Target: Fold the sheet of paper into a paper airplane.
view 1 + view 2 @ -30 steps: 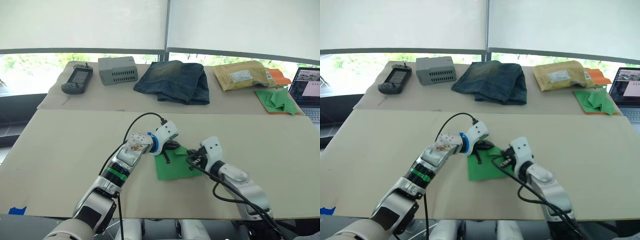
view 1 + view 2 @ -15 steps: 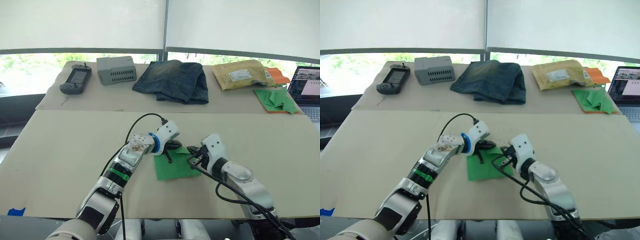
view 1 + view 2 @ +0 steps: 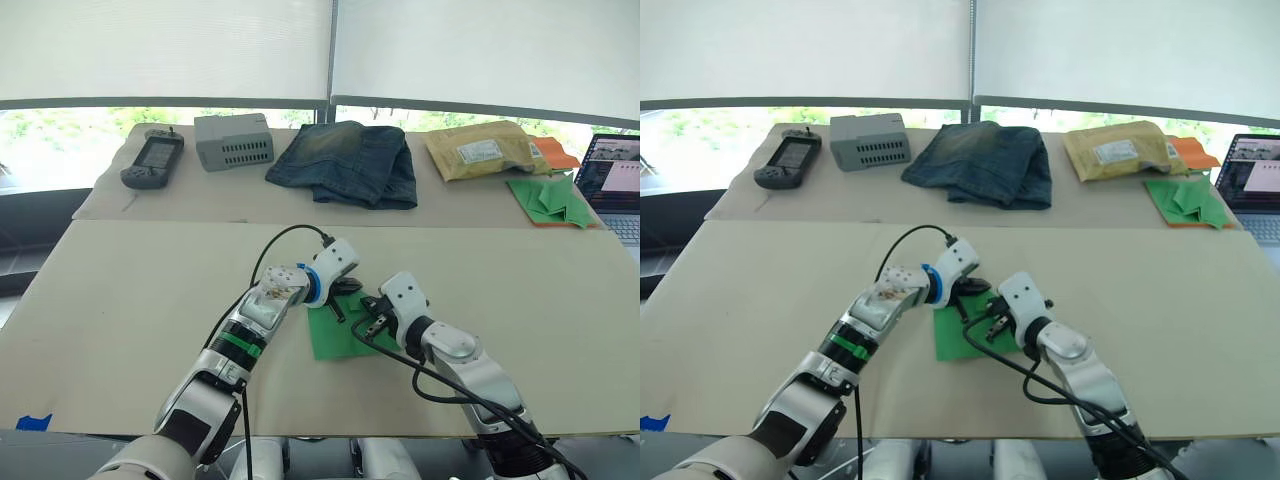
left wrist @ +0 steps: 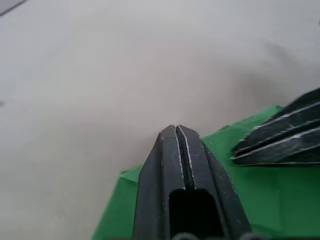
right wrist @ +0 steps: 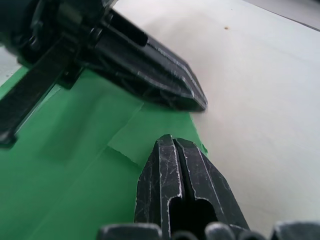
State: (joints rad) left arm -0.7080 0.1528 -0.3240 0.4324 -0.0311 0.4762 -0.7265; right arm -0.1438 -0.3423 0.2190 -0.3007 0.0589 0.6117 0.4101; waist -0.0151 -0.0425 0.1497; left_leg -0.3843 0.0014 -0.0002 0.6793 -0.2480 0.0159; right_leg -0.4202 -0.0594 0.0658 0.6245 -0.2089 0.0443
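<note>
The sheet of paper (image 3: 337,340) is bright green, lies flat on the tan table (image 3: 140,290) near its middle, and shows fold lines (image 5: 122,125). My left gripper (image 3: 339,309) is shut, its closed tips (image 4: 176,129) resting on the sheet's far edge. My right gripper (image 3: 368,318) is also shut, its tips (image 5: 172,140) down on the paper near a corner, right beside the left fingers (image 5: 150,70). No paper shows between either pair of fingers.
Along the far table stand a handheld device (image 3: 153,160), a grey box (image 3: 234,141), folded jeans (image 3: 350,162) and a padded envelope (image 3: 480,150). A heap of green paper pieces (image 3: 553,198) and a laptop (image 3: 612,180) sit at the far right.
My right gripper has slid left across the paper and now sits close against the left gripper. The left gripper has stayed on the sheet's far edge.
</note>
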